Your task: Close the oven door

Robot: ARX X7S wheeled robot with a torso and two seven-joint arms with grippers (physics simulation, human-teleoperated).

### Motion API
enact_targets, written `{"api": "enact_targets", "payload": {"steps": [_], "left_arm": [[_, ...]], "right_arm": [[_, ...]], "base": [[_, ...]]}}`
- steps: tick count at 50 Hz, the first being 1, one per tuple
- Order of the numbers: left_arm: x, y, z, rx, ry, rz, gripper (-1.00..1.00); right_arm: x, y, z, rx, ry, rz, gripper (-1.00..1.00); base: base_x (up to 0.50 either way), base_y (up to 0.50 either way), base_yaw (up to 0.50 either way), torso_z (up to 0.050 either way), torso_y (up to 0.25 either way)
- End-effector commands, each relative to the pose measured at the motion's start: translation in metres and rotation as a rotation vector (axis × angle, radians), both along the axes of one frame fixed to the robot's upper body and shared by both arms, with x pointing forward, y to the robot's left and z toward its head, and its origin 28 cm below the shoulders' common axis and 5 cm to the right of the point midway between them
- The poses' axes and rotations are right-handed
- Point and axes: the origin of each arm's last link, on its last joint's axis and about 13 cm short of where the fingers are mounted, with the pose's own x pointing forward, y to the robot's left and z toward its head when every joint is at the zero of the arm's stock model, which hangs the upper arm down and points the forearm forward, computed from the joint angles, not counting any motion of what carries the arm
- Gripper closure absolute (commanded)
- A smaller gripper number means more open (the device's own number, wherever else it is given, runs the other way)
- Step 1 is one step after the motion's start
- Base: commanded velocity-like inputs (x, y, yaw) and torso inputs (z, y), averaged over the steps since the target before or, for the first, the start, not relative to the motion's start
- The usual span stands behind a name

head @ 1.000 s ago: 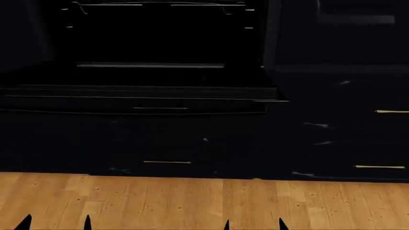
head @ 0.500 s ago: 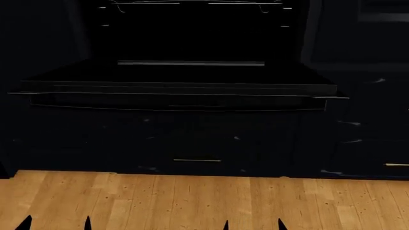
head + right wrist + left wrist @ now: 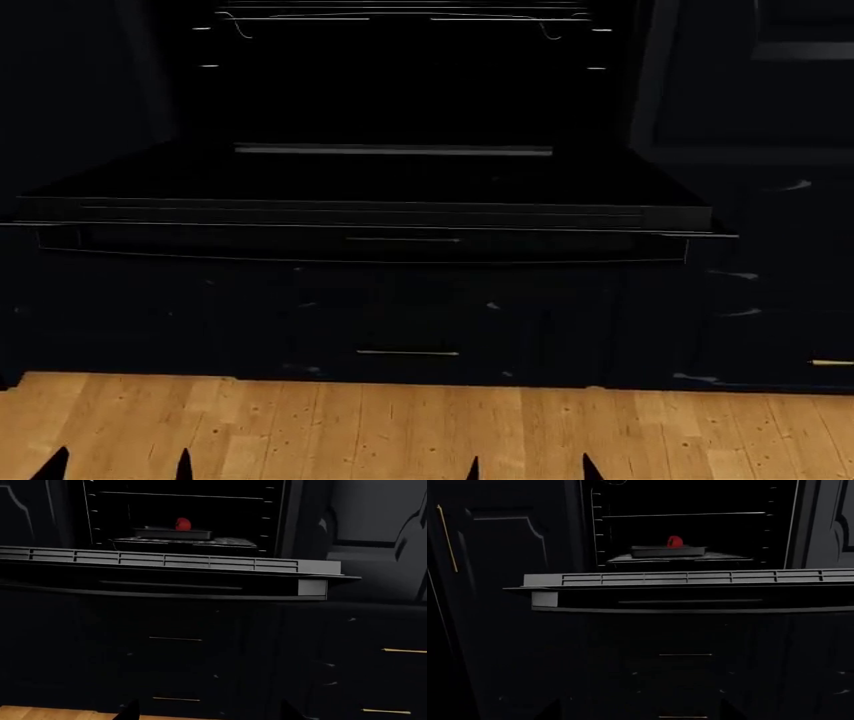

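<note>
The oven (image 3: 400, 90) is a black cavity with a thin wire rack (image 3: 400, 15) near its top. Its oven door (image 3: 360, 180) lies open and flat, glossy black, and its long thin bar handle (image 3: 561, 233) runs along the near edge. The wrist views show the door edge-on (image 3: 687, 587) (image 3: 167, 572). My left gripper (image 3: 118, 468) and right gripper (image 3: 530, 470) show only as dark fingertips low over the floor. Both are open, well short of the door and lower than it, with nothing between their fingers (image 3: 640, 712) (image 3: 210, 712).
Inside the oven sits a dark tray (image 3: 173, 533) with a small red thing (image 3: 183, 524) on it. Dark drawers with short brass handles (image 3: 407, 352) (image 3: 403, 651) stand under and right of the door. A tall cabinet door (image 3: 500, 555) flanks the left. Wooden floor (image 3: 400, 430) lies in front.
The view has shifted: the oven and its open door slid right in the head view, then slightly down. Both grippers keep their place at the view's bottom, still open.
</note>
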Motion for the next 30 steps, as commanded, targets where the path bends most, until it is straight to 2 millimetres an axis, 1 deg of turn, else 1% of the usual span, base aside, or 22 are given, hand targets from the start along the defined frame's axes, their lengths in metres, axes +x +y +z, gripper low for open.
{"api": "enact_targets", "payload": {"steps": [1,6,30], "left_arm": [[-0.0004,-0.0009,-0.0002,0.002,-0.004,-0.003,-1.00],[-0.0006,-0.0005,-0.0015,0.008,0.012,0.003,-1.00],[-0.0015,0.0008,-0.0037,0.006,0.024,0.003,-1.00]], "right_arm": [[-0.0007,-0.0006,-0.0010,0.005,-0.003,-0.001,-1.00],[-0.0007,-0.0003,-0.0009,0.004,-0.004,0.000,-1.00],[0.0007,0.0011,-0.0020,-0.001,0.008,0.006,-1.00]], "base": [[0.00,0.00,0.00,0.000,0.000],[0.00,0.00,0.00,0.000,0.000],[0.00,0.00,0.00,-0.033,0.000]]}}
